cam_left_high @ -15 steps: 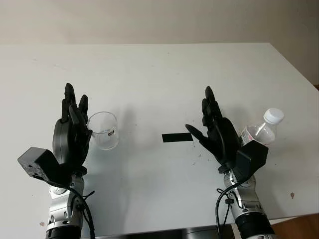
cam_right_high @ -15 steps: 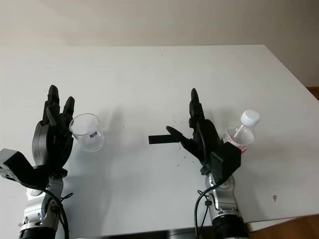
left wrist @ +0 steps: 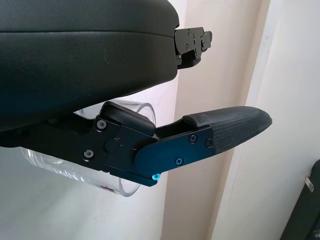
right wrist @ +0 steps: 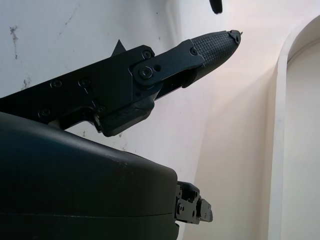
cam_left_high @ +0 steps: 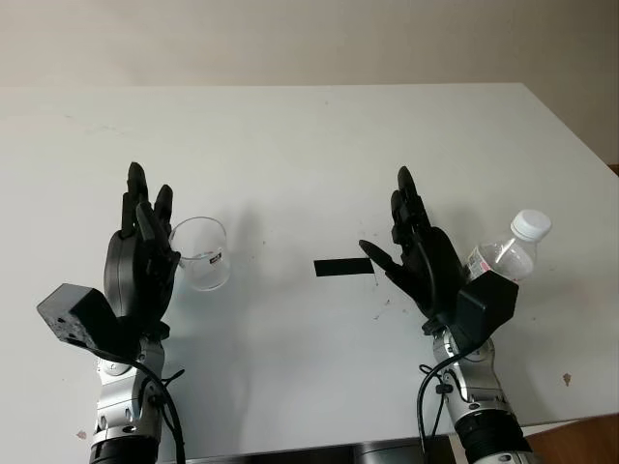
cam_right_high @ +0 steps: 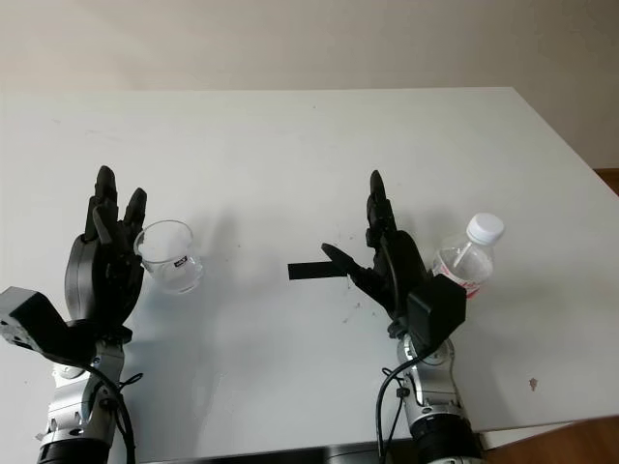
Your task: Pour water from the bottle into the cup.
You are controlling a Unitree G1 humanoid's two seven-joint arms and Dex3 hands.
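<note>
A clear plastic cup (cam_left_high: 201, 253) stands upright on the white table (cam_left_high: 290, 145), left of centre. My left hand (cam_left_high: 143, 242) is open right beside the cup's left side, palm toward it; whether it touches the cup is unclear. The cup (left wrist: 127, 185) also appears behind that hand's finger in the left wrist view. A clear water bottle (cam_left_high: 508, 253) with a white cap stands at the right, partly hidden behind my right hand (cam_left_high: 414, 244). That hand is open, just left of the bottle and holding nothing.
A black strip of tape (cam_left_high: 342, 267) lies on the table between the two hands, by the right thumb. The table's right edge (cam_left_high: 580, 145) runs well clear of the bottle. A few small specks mark the surface near the front.
</note>
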